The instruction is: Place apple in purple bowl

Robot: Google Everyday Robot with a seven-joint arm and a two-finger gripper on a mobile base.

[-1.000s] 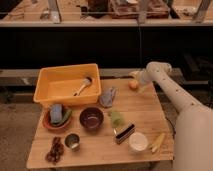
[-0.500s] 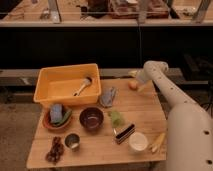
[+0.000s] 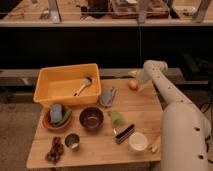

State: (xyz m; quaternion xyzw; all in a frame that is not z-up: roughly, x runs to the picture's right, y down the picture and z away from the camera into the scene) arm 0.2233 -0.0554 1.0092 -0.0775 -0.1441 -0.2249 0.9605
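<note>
**Apple at the far edge, bowl a long carry away**

The gripper (image 3: 138, 81) sits at the far right edge of the surface (image 3: 145, 111), with the apple (image 3: 132, 85) just beside it on its left, close enough that they may be touching. The gripper is spread, not closed or clamped on the fruit.

The step in hand looks like securing the apple. To do it well, the gripper should straddle the fruit at its widest part and close squarely, since a small round thing will likely roll away under an off-centre pinch, and the edge of the surface is near. Once the apple is held it should be lifted well clear before travelling. The purple bowl (image 3: 83, 119) lies well away from the gripper, nearer the front and to its left, and a pale green lump (image 3: 116, 118) and a grey object (image 3: 108, 96) lie between. Release should come low over the bowl's middle so the apple does not bounce out.

The arm rises from the base at the right, bends at a high elbow above the surface's far edge, and turns down and leftward to the apple.
</note>
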